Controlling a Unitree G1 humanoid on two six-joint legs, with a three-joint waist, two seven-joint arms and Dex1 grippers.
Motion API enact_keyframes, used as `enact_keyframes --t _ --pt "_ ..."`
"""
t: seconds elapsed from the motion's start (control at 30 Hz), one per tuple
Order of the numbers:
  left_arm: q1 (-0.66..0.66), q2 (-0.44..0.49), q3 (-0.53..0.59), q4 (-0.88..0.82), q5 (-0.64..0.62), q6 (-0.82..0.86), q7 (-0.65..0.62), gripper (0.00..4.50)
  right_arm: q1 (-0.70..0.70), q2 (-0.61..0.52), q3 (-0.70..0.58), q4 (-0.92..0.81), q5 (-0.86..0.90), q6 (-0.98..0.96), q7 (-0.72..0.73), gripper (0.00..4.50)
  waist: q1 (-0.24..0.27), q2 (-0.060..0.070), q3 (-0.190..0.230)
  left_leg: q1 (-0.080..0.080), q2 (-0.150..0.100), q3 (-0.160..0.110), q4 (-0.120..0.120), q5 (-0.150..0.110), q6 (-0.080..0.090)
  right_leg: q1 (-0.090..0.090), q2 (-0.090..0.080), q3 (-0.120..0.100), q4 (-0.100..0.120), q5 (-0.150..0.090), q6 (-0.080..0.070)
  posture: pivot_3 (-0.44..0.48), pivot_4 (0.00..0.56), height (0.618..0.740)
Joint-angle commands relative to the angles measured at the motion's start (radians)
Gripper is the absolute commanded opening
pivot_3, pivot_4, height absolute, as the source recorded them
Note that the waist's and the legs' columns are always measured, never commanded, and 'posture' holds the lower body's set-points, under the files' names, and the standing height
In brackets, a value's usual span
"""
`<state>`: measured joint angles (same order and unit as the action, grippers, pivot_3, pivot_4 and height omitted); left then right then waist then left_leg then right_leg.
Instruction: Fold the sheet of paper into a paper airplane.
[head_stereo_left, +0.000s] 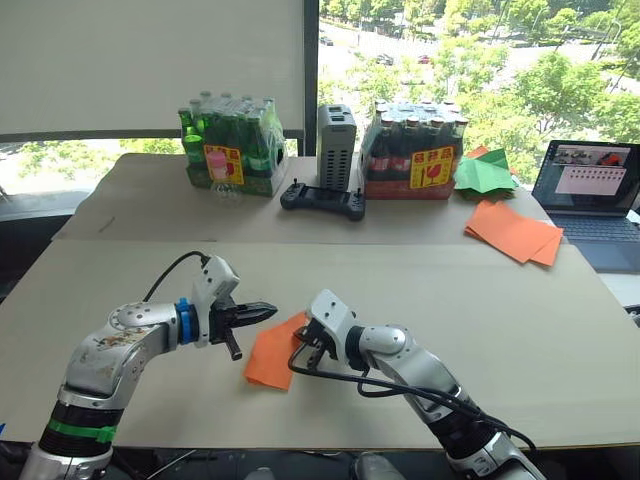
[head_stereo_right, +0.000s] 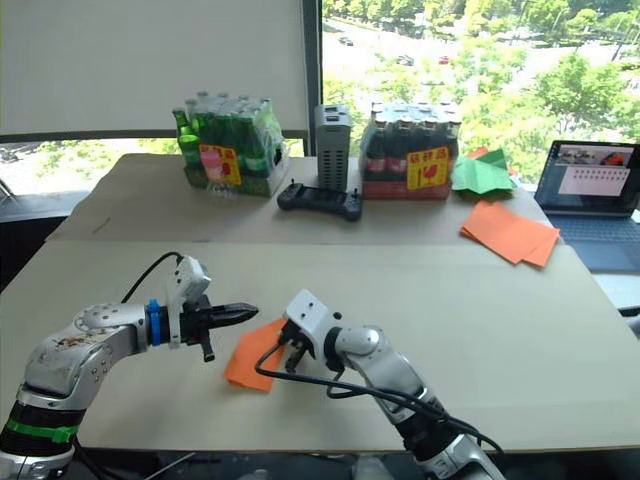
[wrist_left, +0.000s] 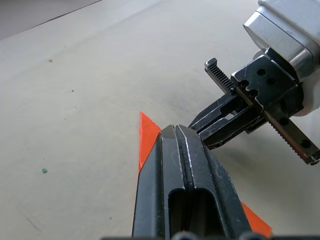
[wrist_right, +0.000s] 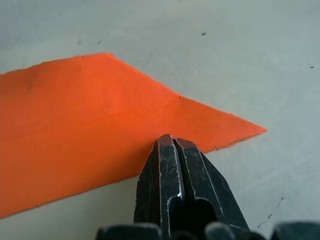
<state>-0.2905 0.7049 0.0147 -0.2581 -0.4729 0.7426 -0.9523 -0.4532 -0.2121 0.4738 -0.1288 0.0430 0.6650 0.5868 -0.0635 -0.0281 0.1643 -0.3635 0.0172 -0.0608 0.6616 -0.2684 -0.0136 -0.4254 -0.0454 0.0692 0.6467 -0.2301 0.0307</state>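
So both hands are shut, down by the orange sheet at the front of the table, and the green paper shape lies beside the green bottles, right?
Not quite. The green paper shape lies beside the dark bottles, per the left eye view. Both hands, left and right, are shut by the sheet.

I am making out no legible wording anywhere. The yellow label with a red figure (head_stereo_left: 223, 162) on the shrink-wrapped pack of green glass bottles (head_stereo_left: 231, 146), its twin (head_stereo_left: 431, 167) on the pack of dark bottles (head_stereo_left: 415, 150), and the open laptop's screen (head_stereo_left: 592, 172) are all showing marks too small for me to read.
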Motion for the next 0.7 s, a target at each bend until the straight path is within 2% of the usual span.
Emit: enact_keyframes --t 0.03,0.2,0.3,0.7 --pt "0.02 0.014 -0.044 0.031 0.05 -0.079 -0.017 0.02 0.001 0.002 0.002 -0.014 -0.005 -0.018 0.003 0.0 -0.001 0.0 0.0 0.0 0.0 0.0 0.0 0.0 0.0 0.0 0.0 0.0 0.0 0.0 0.0 0.0 0.15 0.733" --pt "0.004 -0.011 -0.131 0.234 0.183 -0.27 -0.018 0.02 -0.003 -0.002 0.003 -0.027 -0.006 -0.021 0.011 0.0 0.0 0.0 0.0 0.0 0.0 0.0 0.0 0.0 0.0 0.0 0.0 0.0 0.0 0.0 0.0 0.0 0.15 0.733" --pt "-0.013 -0.026 -0.16 0.294 0.225 -0.335 -0.024 0.02 -0.003 0.001 0.001 -0.032 0.0 -0.048 0.017 0.0 0.005 0.0 0.0 0.0 0.0 0.0 0.0 0.0 0.0 0.001 0.0 0.0 0.0 0.0 0.0 0.0 0.15 0.733" --pt "0.02 -0.066 -0.19 0.233 0.217 -0.341 -0.048 0.02 -0.017 -0.027 -0.024 0.109 -0.025 -0.175 0.048 0.0 0.014 0.0 0.0 0.0 0.0 0.0 0.0 0.0 0.0 0.001 0.0 0.0 0.0 0.0 0.0 0.0 0.15 0.733"
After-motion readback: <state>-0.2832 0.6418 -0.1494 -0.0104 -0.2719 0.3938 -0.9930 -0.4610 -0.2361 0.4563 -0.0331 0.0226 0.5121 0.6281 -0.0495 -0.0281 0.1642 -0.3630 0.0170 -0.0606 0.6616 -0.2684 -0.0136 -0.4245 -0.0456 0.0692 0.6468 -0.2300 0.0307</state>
